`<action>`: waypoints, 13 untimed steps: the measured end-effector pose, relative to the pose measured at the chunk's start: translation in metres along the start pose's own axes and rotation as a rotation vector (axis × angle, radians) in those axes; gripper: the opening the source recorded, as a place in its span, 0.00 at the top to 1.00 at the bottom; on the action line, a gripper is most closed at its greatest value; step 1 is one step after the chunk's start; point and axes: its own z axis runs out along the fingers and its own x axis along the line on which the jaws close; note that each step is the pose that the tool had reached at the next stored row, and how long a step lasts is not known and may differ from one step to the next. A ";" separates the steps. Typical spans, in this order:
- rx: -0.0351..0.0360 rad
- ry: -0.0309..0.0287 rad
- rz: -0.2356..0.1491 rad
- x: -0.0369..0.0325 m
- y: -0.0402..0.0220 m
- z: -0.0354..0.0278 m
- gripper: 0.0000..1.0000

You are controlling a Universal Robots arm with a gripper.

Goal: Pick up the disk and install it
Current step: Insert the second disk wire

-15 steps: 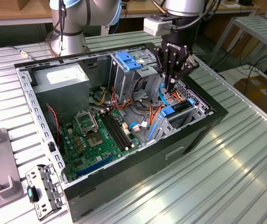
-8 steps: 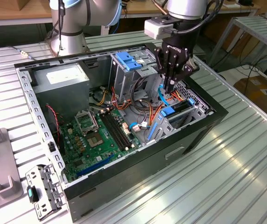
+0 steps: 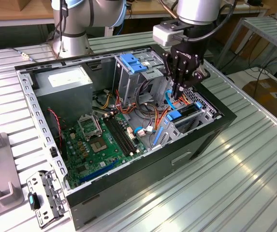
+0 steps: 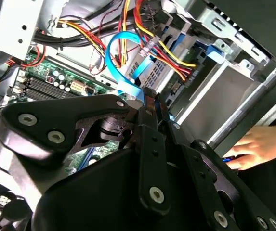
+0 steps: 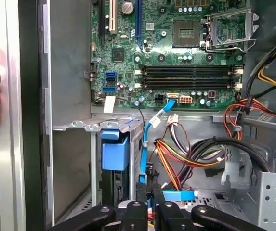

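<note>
A ribbed metal surface (image 3: 254,159) carries an open computer case (image 3: 128,159). The gripper (image 3: 179,92) points straight down into it from the arm, jaws drawn nearly together and holding a blue cable (image 5: 145,149). The disk (image 3: 181,116) sits in its bay just below. A hand (image 4: 256,147) rests outside the case.

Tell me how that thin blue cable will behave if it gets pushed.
The blue cable hangs in a loose loop, so it would probably bend aside rather than resist. It looks thin and flat, so likely light. One end seems plugged in at the board, so it may spring back.
</note>
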 end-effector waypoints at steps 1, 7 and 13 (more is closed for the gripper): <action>0.0000 -0.0114 0.001 0.0023 0.0000 0.0004 0.84; 0.0009 -0.1147 0.007 0.0125 -0.0012 0.0023 0.84; 0.0009 -0.1190 0.008 0.0133 -0.0012 0.0024 0.84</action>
